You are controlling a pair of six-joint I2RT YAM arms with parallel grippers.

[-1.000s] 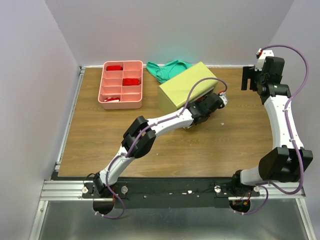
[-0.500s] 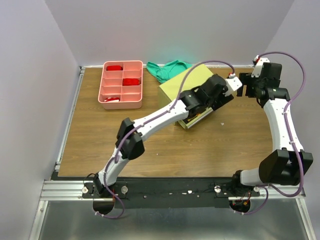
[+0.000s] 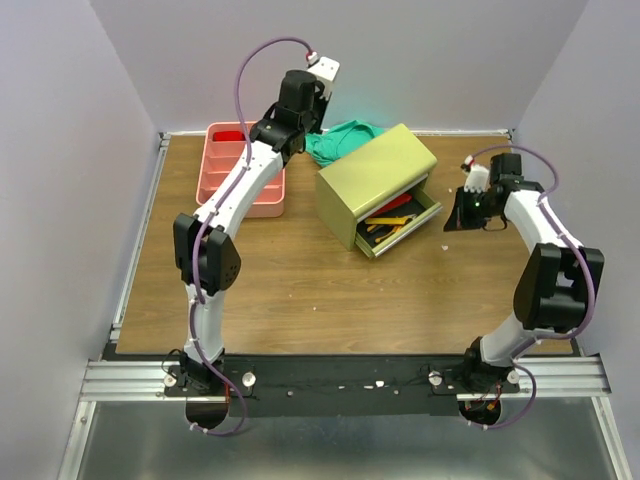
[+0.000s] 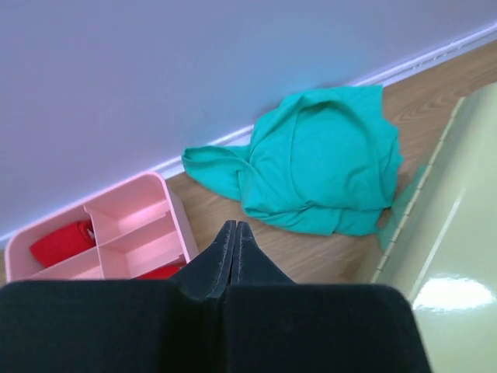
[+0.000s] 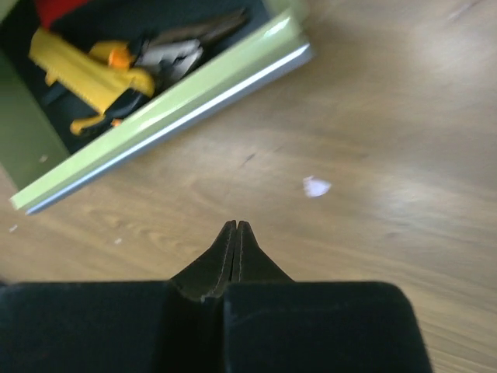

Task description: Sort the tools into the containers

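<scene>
the wooden table (image 3: pixel 300 290) carries everything. the left arm (image 3: pixel 212 262) rises tall to the left of the olive-green chest (image 3: pixel 375 175), with its wrist high above the ground behind the chest's back-left corner. the right arm (image 3: pixel 560 275) bends in low on the chest's right side.

the chest sits turned at an angle near the middle of the table. the pink tray (image 3: pixel 205 170) lies well to the chest's left, apart from it, with red things (image 4: pixel 64 241) in some compartments, too unclear to name. the green cloth (image 4: pixel 318 163) is bunched just behind the chest, up against its back edge.

the chest's bottom drawer (image 5: pixel 178 109) stands pulled out toward the front right. inside it lie a yellow utility knife (image 5: pixel 89 66) and, beside that, pliers (image 5: pixel 175 50) with orange on the handles.

the left gripper (image 4: pixel 234 231) hangs in the air above the cloth and tray corner behind the chest, fingers pressed together on nothing. the right gripper (image 5: pixel 235 231) hovers over bare wood just in front of the open drawer, fingers likewise together and empty.

a white scrap (image 5: pixel 315 186) lies on the wood near the drawer's front.
</scene>
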